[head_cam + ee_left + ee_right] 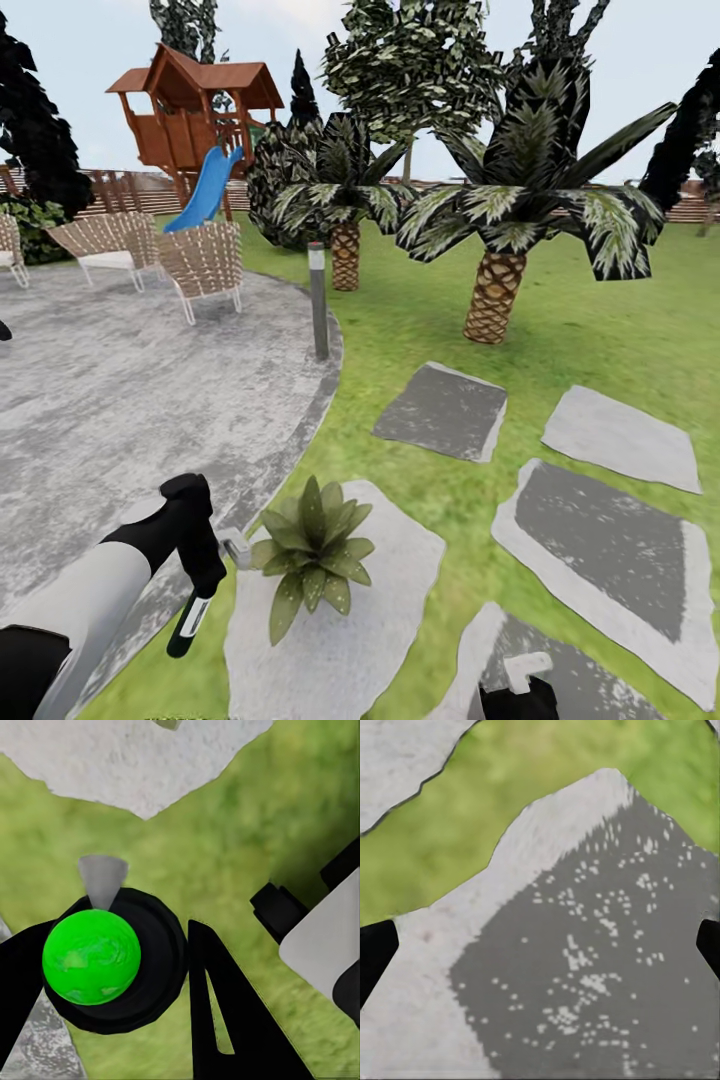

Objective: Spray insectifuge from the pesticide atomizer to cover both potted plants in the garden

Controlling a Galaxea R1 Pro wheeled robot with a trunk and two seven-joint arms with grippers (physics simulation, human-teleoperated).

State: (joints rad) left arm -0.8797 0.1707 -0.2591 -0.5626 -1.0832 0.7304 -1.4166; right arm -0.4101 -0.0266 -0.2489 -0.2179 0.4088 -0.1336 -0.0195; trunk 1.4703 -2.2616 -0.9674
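The left gripper point(200, 585) sits at the near left of the head view, over the seam where the round grey patio point(120, 400) meets the lawn point(420, 350). Its jaws are closed around the pesticide atomizer point(192, 615), a slim dark bottle that hangs tilted below the black fingers, a pale part of the gripper poking out to the right toward a potted plant point(312, 555). In the left wrist view the black fingers point(232, 1020) flank the atomizer's round dark body point(127, 960), which carries a bright green ball (what that ball is, the pictures don't tell), with a grey cone-shaped nozzle point(101, 879) pointing out over grass.

The potted plant, a low rosette of pointed green leaves, stands on the nearest stepping stone point(380, 600), just right of the left gripper; its pot is hidden under the leaves.

The right gripper point(518, 692) shows at the near edge, right of centre, above another stepping stone point(600, 540). In the right wrist view its black fingertips point(375, 952) sit far apart at either edge with only stone and grass between them, so the jaws are open and empty.

Farther off stand two palms point(495, 250), a short grey post point(319, 300) at the patio rim, wicker chairs point(200, 262) and a wooden playhouse with a blue slide point(205, 190).
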